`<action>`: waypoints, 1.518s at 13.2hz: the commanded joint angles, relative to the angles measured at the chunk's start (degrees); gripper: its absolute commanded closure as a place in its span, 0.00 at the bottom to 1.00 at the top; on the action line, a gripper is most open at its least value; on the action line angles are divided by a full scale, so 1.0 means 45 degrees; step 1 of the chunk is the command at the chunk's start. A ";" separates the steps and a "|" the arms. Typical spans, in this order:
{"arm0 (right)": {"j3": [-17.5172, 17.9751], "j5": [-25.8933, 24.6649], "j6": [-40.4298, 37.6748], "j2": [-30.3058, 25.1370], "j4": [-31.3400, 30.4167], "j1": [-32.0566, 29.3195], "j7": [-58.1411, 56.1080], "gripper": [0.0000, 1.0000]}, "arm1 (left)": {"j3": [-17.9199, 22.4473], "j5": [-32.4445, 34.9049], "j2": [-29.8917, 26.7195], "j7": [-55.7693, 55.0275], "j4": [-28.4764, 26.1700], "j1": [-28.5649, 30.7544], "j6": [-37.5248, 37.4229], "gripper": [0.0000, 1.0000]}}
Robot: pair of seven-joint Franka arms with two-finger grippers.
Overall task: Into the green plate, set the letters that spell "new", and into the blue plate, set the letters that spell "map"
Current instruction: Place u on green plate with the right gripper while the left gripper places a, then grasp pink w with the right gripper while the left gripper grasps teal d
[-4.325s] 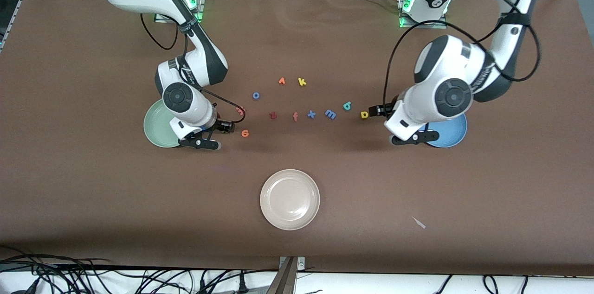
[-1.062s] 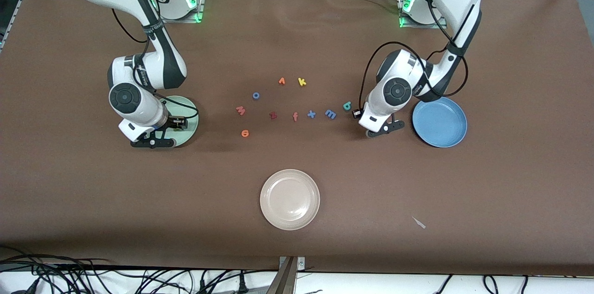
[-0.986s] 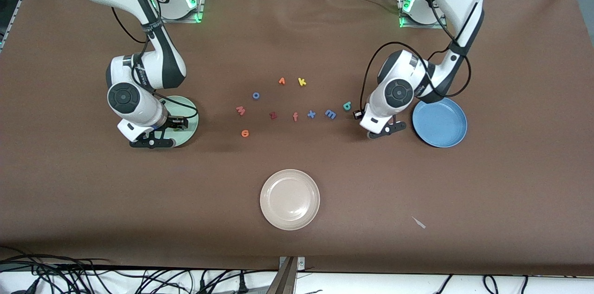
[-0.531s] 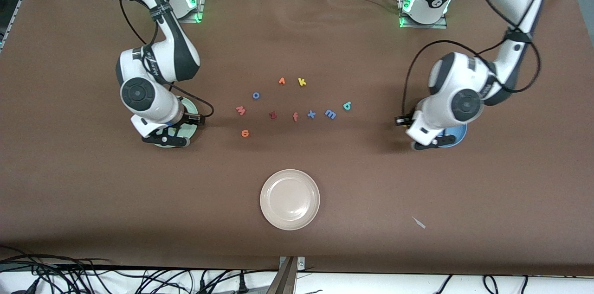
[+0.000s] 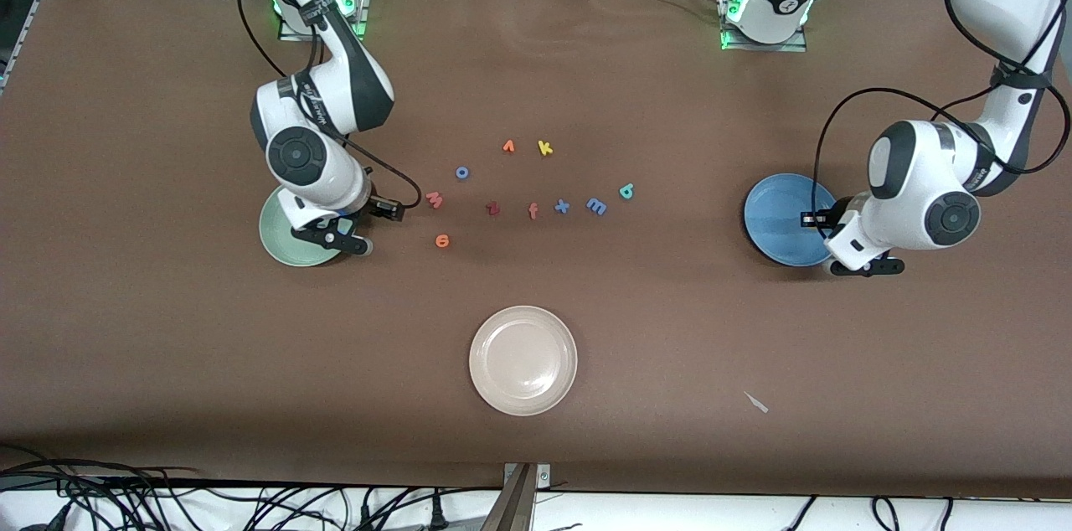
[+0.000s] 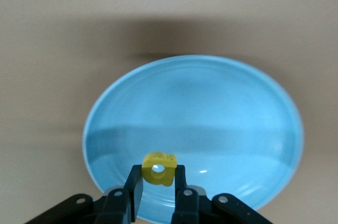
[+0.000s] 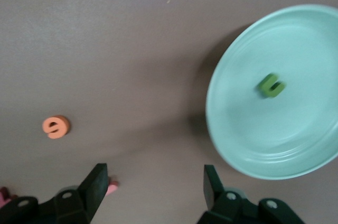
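Observation:
My left gripper [image 6: 158, 175] is shut on the yellow p [image 6: 158, 168] and hangs over the blue plate [image 6: 211, 113], near the plate's [image 5: 779, 217] rim toward the left arm's end. The plate holds nothing. My right gripper [image 7: 153, 176] is open and holds nothing, over the table beside the green plate [image 7: 248, 134]. The olive-green n [image 7: 272, 85] lies in that plate. On the table lie the orange e [image 5: 442, 241], the pinkish w [image 5: 434, 199], the blue m [image 5: 596, 206] and the teal a [image 5: 627, 192]. The right wrist view also shows the e [image 7: 56, 127].
Other letters lie in the middle of the table: a blue o [image 5: 461, 172], a small orange letter [image 5: 508, 146], a yellow k [image 5: 545, 148], a dark red z [image 5: 492, 209], a salmon f [image 5: 533, 212] and a blue x [image 5: 562, 206]. A cream-white plate [image 5: 523, 360] sits nearer the front camera.
The left arm has carried the yellow p from the row of letters to over the blue plate. The right arm has moved off the green plate toward the letters.

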 commanded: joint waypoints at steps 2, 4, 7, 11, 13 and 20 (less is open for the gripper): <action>0.0851 0.0109 0.2116 -0.0132 -0.1619 -0.0044 0.2848 0.19 | -0.0201 0.0355 0.0458 0.0488 0.0098 0.0305 0.0031 0.81; 0.1261 0.0109 0.3384 -0.0074 -0.2283 -0.0044 0.3943 0.19 | -0.0220 0.0355 0.0459 0.0488 0.0136 0.0422 0.0031 0.19; 0.1400 0.0090 0.4424 0.0198 -0.2678 0.0130 0.4397 0.19 | -0.0511 0.0141 -0.0436 0.0235 0.0273 0.0267 -0.0144 0.00; 0.1380 -0.0105 0.5265 0.0786 -0.2658 0.0737 0.5140 0.19 | -0.3162 0.0121 -0.1319 -0.2103 0.0274 0.0286 -0.1297 0.00; 0.1341 -0.0144 0.5285 0.0864 -0.2658 0.0814 0.5140 0.22 | -0.4841 0.0140 -0.1027 -0.4558 0.0273 0.0208 -0.1065 0.00; 0.1146 -0.0613 0.5422 0.1098 -0.2560 0.0815 0.5140 0.34 | -0.5455 0.0742 0.0866 -0.8533 0.0098 -0.2603 0.2177 0.02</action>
